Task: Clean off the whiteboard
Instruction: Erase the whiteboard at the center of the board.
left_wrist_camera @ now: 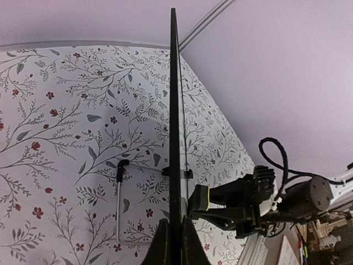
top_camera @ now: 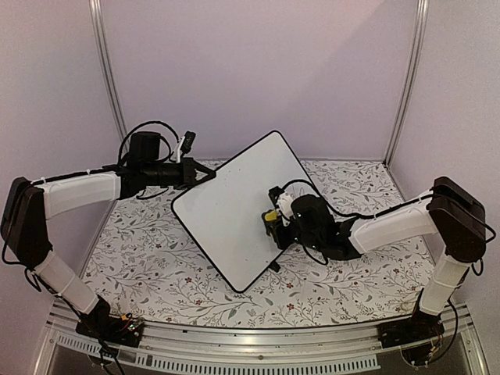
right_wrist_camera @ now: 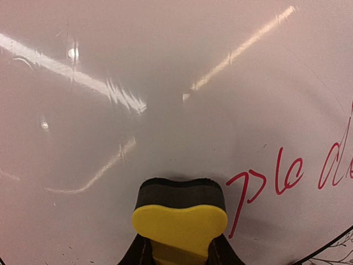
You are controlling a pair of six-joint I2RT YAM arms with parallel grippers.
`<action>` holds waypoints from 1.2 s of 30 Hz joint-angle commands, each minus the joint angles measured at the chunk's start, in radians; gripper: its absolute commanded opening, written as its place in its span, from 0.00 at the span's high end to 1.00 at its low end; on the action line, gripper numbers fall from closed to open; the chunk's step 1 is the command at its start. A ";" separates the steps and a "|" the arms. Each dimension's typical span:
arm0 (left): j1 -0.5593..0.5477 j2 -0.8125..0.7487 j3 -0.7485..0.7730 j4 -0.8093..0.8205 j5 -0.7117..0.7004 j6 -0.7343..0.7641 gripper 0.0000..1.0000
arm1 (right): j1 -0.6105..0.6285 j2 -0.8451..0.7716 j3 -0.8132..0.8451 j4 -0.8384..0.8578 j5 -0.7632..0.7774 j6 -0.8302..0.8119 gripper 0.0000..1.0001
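From above, the white rectangular whiteboard (top_camera: pixel 226 211) with rounded corners and a thin black frame sits mid-frame over the floral tablecloth (top_camera: pixel 141 258), turned like a diamond. Its longer side seems to run from the left corner up to the top corner, and its face is tipped toward the camera and the right arm. The left gripper (top_camera: pixel 205 176) pinches its upper-left edge; the right gripper (top_camera: pixel 273 219) presses a yellow-backed eraser (top_camera: pixel 270 216) against the right part of the face. In the left wrist view the whiteboard (left_wrist_camera: pixel 174 110) appears edge-on as 1 black line from top centre to bottom centre, with the left gripper (left_wrist_camera: pixel 171 245) closed tight on that edge at the bottom and the eraser (left_wrist_camera: pixel 200 197) touching from the right. In the right wrist view the right gripper (right_wrist_camera: pixel 179 256) is clamped on the eraser (right_wrist_camera: pixel 179 212), whose black pad lies flat on the whiteboard (right_wrist_camera: pixel 165 83); red handwriting (right_wrist_camera: pixel 276 176) remains at lower right. Held by 1 edge only, the board could pivot or slip under wiping pressure, and a stroke aimed too far left would miss the writing.
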 commanded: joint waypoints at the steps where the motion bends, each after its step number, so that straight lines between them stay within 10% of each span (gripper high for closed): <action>1: -0.013 0.005 0.018 0.046 0.053 0.030 1.00 | -0.005 -0.016 0.017 -0.014 0.012 0.011 1.00; 16: -0.013 0.004 0.018 0.045 0.053 0.031 1.00 | -0.010 0.090 0.248 -0.034 0.022 -0.068 1.00; 36: -0.024 0.010 0.018 0.048 0.057 0.025 1.00 | 0.030 -0.016 0.014 -0.031 0.082 0.045 1.00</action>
